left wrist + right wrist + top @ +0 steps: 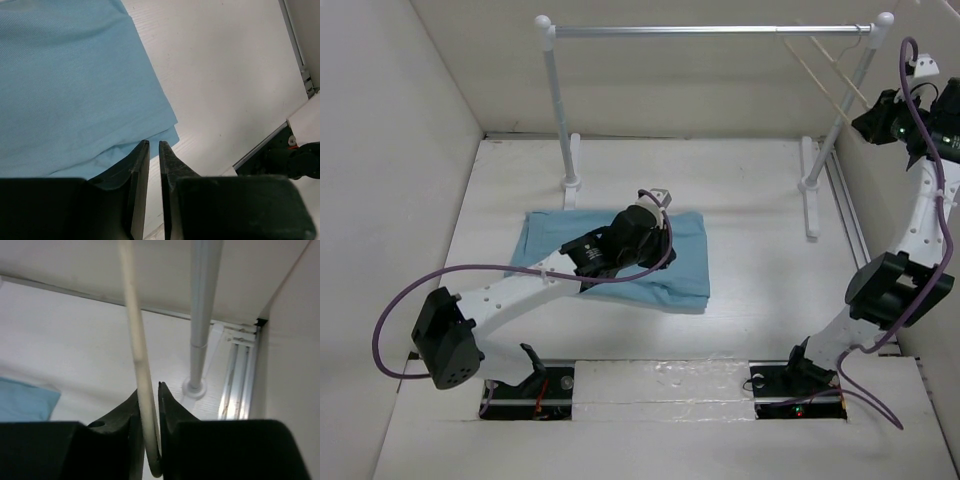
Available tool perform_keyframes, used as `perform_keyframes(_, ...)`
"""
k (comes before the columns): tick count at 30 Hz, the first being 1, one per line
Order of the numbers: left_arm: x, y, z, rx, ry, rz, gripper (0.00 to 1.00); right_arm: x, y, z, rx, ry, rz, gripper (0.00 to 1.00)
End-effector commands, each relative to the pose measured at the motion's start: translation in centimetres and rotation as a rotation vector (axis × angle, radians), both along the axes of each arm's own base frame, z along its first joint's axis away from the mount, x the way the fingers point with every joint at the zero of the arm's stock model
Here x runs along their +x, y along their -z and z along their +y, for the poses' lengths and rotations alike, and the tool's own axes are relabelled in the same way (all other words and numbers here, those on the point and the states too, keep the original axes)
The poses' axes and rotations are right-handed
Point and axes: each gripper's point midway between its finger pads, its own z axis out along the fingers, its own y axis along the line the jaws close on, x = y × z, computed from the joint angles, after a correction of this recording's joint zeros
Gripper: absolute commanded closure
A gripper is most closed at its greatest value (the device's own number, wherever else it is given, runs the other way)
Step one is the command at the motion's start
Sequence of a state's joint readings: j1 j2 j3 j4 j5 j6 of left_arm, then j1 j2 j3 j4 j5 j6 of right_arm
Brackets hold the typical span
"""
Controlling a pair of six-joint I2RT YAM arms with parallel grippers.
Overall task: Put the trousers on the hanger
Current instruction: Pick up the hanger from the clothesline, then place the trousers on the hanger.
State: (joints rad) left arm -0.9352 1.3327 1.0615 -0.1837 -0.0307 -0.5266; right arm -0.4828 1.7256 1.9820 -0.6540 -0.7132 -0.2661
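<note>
**Trousers**: sky-blue cloth, folded into a flat rectangle. They lie on the desk left of centre, just in front of the left post of the clothes rail.

**Hanger**: pale beige with thin rods, raised at the far right near the rail's right end. It is well apart from the trousers.

**Right hand**: held high beside the rail's right post. Its jaws are closed onto one slim rod of the hanger.

**Left hand**: well above an edge of the trousers. Its jaws are drawn nearly together, leaving only a thin slit with nothing between them. The tips do not touch the cloth.
</note>
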Motion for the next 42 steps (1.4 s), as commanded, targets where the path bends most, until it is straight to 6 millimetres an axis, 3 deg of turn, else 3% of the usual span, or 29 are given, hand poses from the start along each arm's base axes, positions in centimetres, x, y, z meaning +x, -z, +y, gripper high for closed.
perform_keyframes(1, 0.1, -0.5, -0.6, -0.019, 0.023, -0.016, 0.89, -0.8, -4.4, 2.3, -0.026, -0.06, -0.15, 0.85)
perform_keyframes(3, 0.1, -0.4, -0.7, -0.018, 0.023, -0.015, 0.89, -1.1, -4.7, 2.9, -0.031, -0.062, -0.16, 0.99)
perform_keyframes(7, 0.6, -1.0, -1.1, -0.023, 0.016, -0.023, 0.88, -1.7, -6.9, 4.9, -0.065, -0.047, -0.238, 1.0)
perform_keyframes(8, 0.8, -1.7, -1.3, -0.028, 0.015, -0.031, 0.81, -2.4, -8.3, 5.5, -0.084, -0.039, -0.277, 1.0)
perform_keyframes(10, 1.2, -2.1, -1.5, -0.02, 0.004, -0.036, 0.7, -2.7, -9.1, 5.7, -0.099, 0.007, -0.299, 1.0)
perform_keyframes(11, 1.5, -3.2, -1.7, -0.026, 0.006, -0.051, 0.61, -2.8, -9.7, 6.7, -0.105, 0.004, -0.315, 1.0)
perform_keyframes(13, 2.0, -4.3, -1.9, -0.03, -0.003, -0.072, 0.56, -3.5, -11.0, 6.6, -0.129, 0.069, -0.348, 1.0)
perform_keyframes(14, 2.3, -6.1, -2.2, -0.051, -0.005, -0.092, 0.52, -3.6, -11.2, 7.3, -0.131, 0.071, -0.354, 1.0)
perform_keyframes(17, 3.0, -8.5, -2.4, -0.07, -0.005, -0.121, 0.46, -4.7, -11.9, 7.5, -0.151, 0.119, -0.374, 1.0)
perform_keyframes(18, 3.3, -11.3, -3.2, -0.113, 0.005, -0.152, 0.43, -5.0, -12.0, 7.7, -0.161, 0.14, -0.393, 1.0)
perform_keyframes(19, 3.2, -11.4, -3.3, -0.116, 0.013, -0.149, 0.43, -5.4, -12.4, 7.8, -0.164, 0.141, -0.404, 1.0)
perform_keyframes(22, 3.2, -14.3, -4.4, -0.169, 0.035, -0.157, 0.41, -5.4, -10.3, 8.3, -0.154, 0.139, -0.35, 1.0)
perform_keyframes(23, 3.4, -16.2, -4.6, -0.201, 0.034, -0.179, 0.41, -5.5, -9.0, 8.6, -0.151, 0.137, -0.32, 1.0)
perform_keyframes(25, 2.9, -17.4, -5.5, -0.239, 0.076, -0.167, 0.41, -5.8, -8.2, 8.6, -0.156, 0.156, -0.315, 1.0)
perform_keyframes(26, 2.9, -19.1, -5.8, -0.272, 0.084, -0.187, 0.41, -6.3, -8.1, 9.1, -0.154, 0.15, -0.326, 1.0)
perform_keyframes(27, 2.9, -19.4, -6.2, -0.28, 0.092, -0.187, 0.41, -6.1, -6.9, 9.0, -0.152, 0.151, -0.315, 1.0)
perform_keyframes(29, 2.8, -21.0, -6.7, -0.319, 0.112, -0.197, 0.41, -5.9, -6.8, 9.6, -0.156, 0.139, -0.336, 1.0)
perform_keyframes(33, 3.8, -21.6, -7.7, -0.356, 0.118, -0.177, 0.41, -6.4, -5.2, 10.2, -0.156, 0.146, -0.304, 1.0)
perform_keyframes(37, 3.8, -23.9, -9.0, -0.466, 0.148, -0.169, 0.42, -8.2, -2.6, 11.8, -0.135, 0.136, -0.283, 1.0)
perform_keyframes(40, 4.6, -24.4, -9.7, -0.523, 0.127, -0.143, 0.52, -10.1, -1.5, 13.5, -0.106, 0.098, -0.279, 1.0)
perform_keyframes(41, 4.9, -24.5, -10.1, -0.547, 0.123, -0.142, 0.55, -10.6, 0.5, 14.1, -0.105, 0.077, -0.232, 1.0)
perform_keyframes(42, 5.2, -23.7, -10.7, -0.553, 0.118, -0.118, 0.55, -11.0, 1.3, 15.3, -0.103, 0.048, -0.214, 1.0)
